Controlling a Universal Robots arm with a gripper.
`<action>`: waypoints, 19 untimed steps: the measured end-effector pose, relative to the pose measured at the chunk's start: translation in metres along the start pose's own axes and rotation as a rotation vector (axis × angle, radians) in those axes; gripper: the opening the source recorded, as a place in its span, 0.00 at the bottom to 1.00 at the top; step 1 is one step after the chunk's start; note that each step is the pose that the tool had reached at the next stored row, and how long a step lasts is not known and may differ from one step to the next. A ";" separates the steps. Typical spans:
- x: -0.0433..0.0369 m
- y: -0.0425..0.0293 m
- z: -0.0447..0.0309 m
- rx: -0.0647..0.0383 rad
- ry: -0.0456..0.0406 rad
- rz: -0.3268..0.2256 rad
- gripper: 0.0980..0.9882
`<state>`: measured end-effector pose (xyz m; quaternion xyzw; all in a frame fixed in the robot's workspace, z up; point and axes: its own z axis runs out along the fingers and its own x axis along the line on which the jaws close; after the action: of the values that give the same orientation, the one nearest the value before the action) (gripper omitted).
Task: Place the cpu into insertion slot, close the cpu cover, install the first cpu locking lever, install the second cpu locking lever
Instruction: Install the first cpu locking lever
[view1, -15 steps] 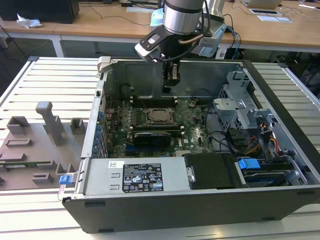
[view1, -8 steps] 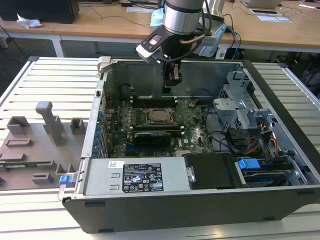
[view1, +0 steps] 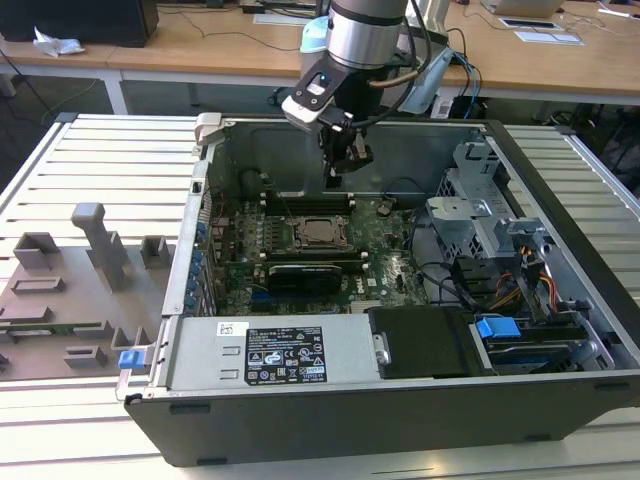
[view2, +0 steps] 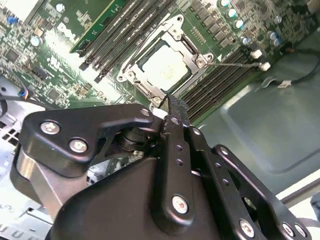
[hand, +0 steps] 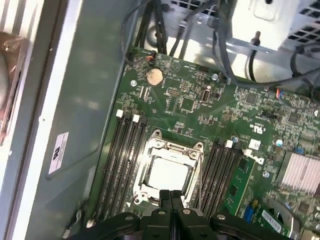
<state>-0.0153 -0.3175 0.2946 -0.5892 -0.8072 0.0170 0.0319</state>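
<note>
Exterior view: my gripper (view1: 335, 180), fingers pinched together and empty, hovers at twelve o'clock from the seated cpu (view1: 320, 232) (light, stiff, fragile, I judge; grip edges only).

The arm (view1: 365, 30) enters at the upper centre of the exterior view, its silver wrist segment (view1: 362, 42) descending almost vertically. The black gripper (view1: 334, 176) hangs beneath it, just above the middle of the frame, pointing downward with a slight tilt. In both wrist views the gripper's fingers (view2: 176, 112) (hand: 165, 196) lie pressed together, tip to tip.
</note>
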 end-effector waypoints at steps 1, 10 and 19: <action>0.0000 0.0000 0.0000 0.001 -0.0019 -0.029 0.01; 0.0000 0.0000 0.0000 0.008 -0.0164 -0.251 0.01; 0.0000 0.0000 0.0000 0.013 -0.0277 -0.425 0.01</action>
<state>-0.0153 -0.3175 0.2945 -0.4051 -0.9136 0.0233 0.0276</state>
